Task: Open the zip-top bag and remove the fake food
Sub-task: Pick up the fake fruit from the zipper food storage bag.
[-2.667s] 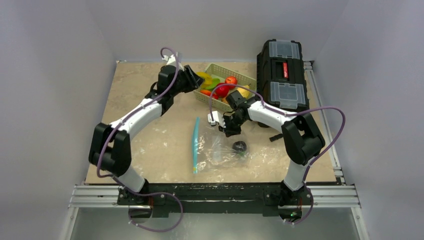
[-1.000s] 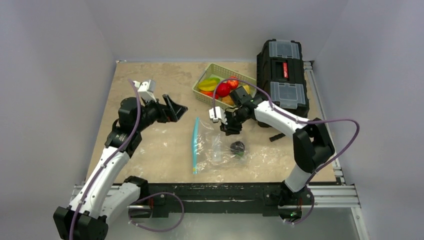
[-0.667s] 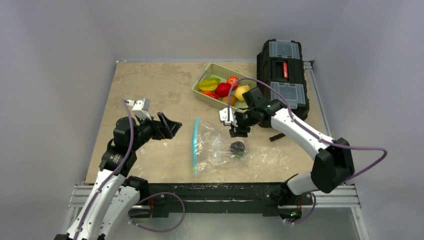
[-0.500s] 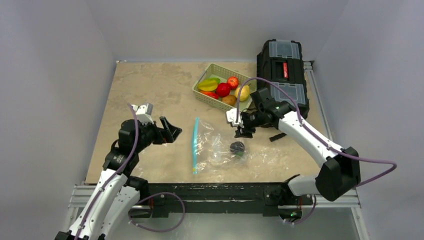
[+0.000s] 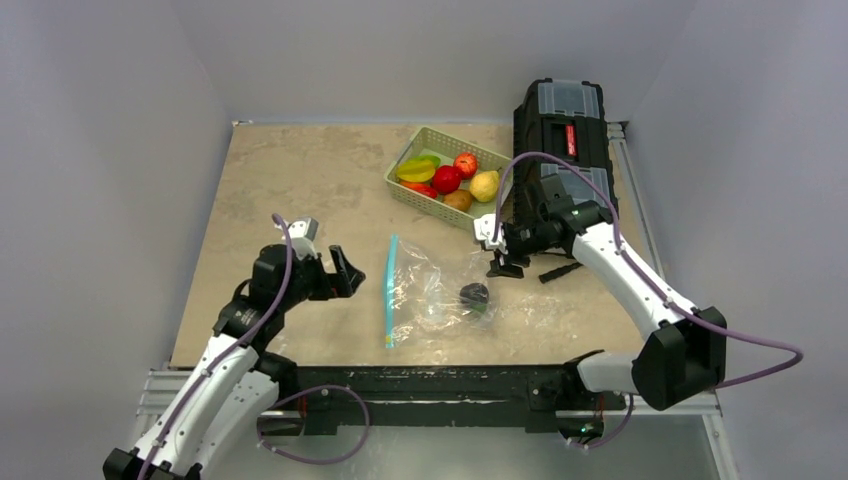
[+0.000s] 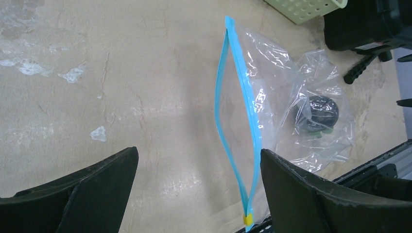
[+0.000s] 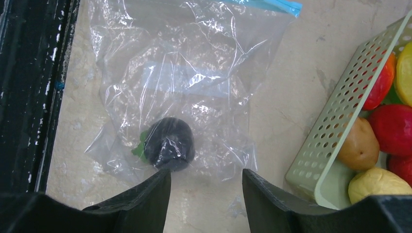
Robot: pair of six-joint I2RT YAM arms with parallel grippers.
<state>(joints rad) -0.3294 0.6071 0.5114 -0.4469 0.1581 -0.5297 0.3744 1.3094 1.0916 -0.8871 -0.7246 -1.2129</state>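
left hand [image 5: 343,274], right hand [image 5: 500,264] gape; one zip-top bag [image 5: 428,302] holds one fake food [image 5: 475,294].

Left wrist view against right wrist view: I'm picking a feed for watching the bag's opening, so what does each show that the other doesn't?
Only the left wrist view shows the whole teal zip strip, gaping apart along its middle, with a yellow tab at its lower end. Only the right wrist view shows the fake food in the green basket: red, brown and yellow pieces. Both show the clear zip-top bag lying flat with one dark purple piece inside.
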